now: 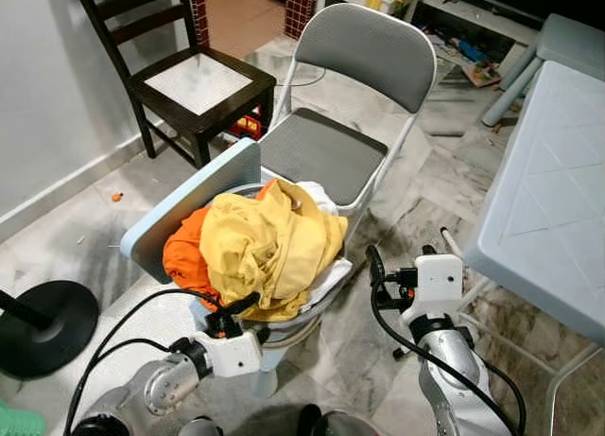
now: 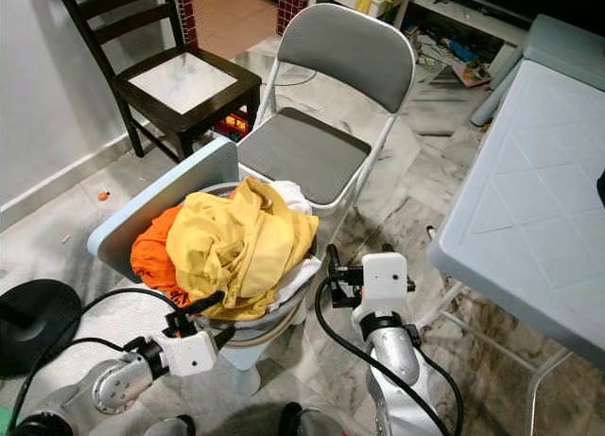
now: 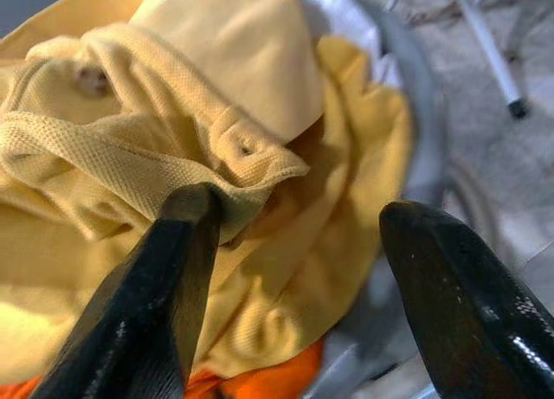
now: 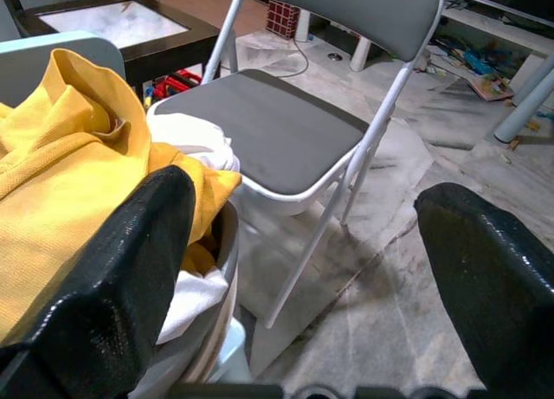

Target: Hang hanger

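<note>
A crumpled yellow shirt (image 1: 269,247) tops a heap of clothes with an orange garment (image 1: 184,256) and a white cloth (image 1: 326,200) in a round grey basket (image 1: 317,315). The basket sits on a small light-blue chair (image 1: 189,204). My left gripper (image 1: 238,308) is at the near side of the heap, open. One of its fingers (image 3: 173,269) touches a fold of the yellow shirt (image 3: 216,157). My right gripper (image 1: 402,256) hovers open just right of the basket, with nothing between its fingers (image 4: 130,260).
A grey folding chair (image 1: 326,148) stands right behind the basket, with a dark wooden chair (image 1: 198,81) further back left. A light-blue plastic table (image 1: 553,190) fills the right side. A black round base (image 1: 47,327) lies on the marble floor at left.
</note>
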Robot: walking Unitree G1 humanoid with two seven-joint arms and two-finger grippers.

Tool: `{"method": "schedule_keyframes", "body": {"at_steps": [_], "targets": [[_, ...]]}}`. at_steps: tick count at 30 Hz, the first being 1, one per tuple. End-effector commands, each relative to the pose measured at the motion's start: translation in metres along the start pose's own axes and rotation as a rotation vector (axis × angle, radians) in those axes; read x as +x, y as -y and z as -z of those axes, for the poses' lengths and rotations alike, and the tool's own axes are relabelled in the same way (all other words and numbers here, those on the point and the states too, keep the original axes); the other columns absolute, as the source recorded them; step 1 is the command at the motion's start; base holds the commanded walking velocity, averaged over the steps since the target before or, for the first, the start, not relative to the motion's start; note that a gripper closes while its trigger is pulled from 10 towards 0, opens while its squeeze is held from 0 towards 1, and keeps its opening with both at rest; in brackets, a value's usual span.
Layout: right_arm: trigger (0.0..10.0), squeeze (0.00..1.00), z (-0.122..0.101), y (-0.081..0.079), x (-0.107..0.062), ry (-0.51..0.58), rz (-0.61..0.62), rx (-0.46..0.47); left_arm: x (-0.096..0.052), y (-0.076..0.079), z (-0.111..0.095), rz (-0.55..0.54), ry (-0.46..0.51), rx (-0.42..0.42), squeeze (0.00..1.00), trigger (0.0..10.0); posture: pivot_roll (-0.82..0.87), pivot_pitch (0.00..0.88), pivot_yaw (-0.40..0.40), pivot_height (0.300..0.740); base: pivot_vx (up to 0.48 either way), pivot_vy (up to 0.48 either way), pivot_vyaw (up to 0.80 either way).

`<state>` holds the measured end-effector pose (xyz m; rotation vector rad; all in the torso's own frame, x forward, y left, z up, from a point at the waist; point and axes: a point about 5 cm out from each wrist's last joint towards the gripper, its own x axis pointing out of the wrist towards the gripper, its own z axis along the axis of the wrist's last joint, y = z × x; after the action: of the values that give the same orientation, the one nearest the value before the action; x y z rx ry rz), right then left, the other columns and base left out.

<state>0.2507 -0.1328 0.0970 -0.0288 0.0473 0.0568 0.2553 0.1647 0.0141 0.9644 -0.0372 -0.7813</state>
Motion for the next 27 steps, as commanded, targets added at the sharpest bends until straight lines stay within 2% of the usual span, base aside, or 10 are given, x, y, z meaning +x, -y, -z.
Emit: {"method": "schedule_keyframes", "body": {"at_steps": [1,2,3,4,6,11,12,17,19,27], "targets": [[10.0,0.00,0.005,0.004,-0.001,-0.020,0.013,-0.006,-0.001,0.007,0.003,0.025,-0.016,0.028,0.00,10.0,0.14,0.187,-0.140,0.740,0.000,0.000,0.00],[10.0,0.00,0.005,0.004,-0.001,-0.019,0.014,-0.006,-0.001,0.006,0.004,0.026,-0.022,0.037,0.00,10.0,0.14,0.187,-0.140,0.740,0.000,0.000,0.00],[10.0,0.00,0.005,0.004,0.000,-0.019,0.016,-0.006,-0.001,0.004,0.007,0.016,-0.044,0.047,0.00,4.8,0.14,0.186,-0.139,0.740,0.000,0.000,0.00],[10.0,0.00,0.005,0.004,0.000,-0.018,0.017,-0.005,-0.001,0.002,0.009,0.008,-0.059,0.053,0.00,4.8,0.14,0.186,-0.139,0.740,0.000,0.000,0.00],[10.0,0.00,0.005,0.004,0.000,-0.017,0.019,-0.005,0.000,-0.005,0.012,-0.018,-0.075,0.058,0.00,0.0,0.14,0.186,-0.138,0.740,0.000,0.000,0.00],[10.0,0.00,0.004,0.005,0.000,-0.016,0.020,-0.006,0.009,-0.036,0.009,-0.128,-0.078,0.052,0.00,0.0,0.14,0.183,-0.140,0.740,0.000,0.000,0.00],[10.0,0.00,0.004,0.005,0.001,-0.015,0.021,-0.007,0.014,-0.054,0.003,-0.196,-0.042,0.056,0.00,0.0,0.14,0.181,-0.140,0.740,0.000,0.000,0.00],[10.0,0.00,0.004,0.005,0.001,-0.014,0.022,-0.008,0.018,-0.077,-0.002,-0.283,-0.023,0.061,0.00,0.0,0.14,0.181,-0.137,0.740,0.000,0.000,0.00],[10.0,0.00,0.004,0.005,0.002,-0.013,0.023,-0.008,0.018,-0.096,-0.007,-0.360,0.006,0.063,0.00,0.0,0.14,0.181,-0.137,0.740,0.000,0.000,0.00],[10.0,0.00,0.005,0.003,0.003,-0.013,0.018,-0.006,0.022,-0.128,-0.017,-0.459,0.034,0.061,0.00,0.0,0.15,0.177,-0.136,0.740,0.000,0.000,0.00]]}}
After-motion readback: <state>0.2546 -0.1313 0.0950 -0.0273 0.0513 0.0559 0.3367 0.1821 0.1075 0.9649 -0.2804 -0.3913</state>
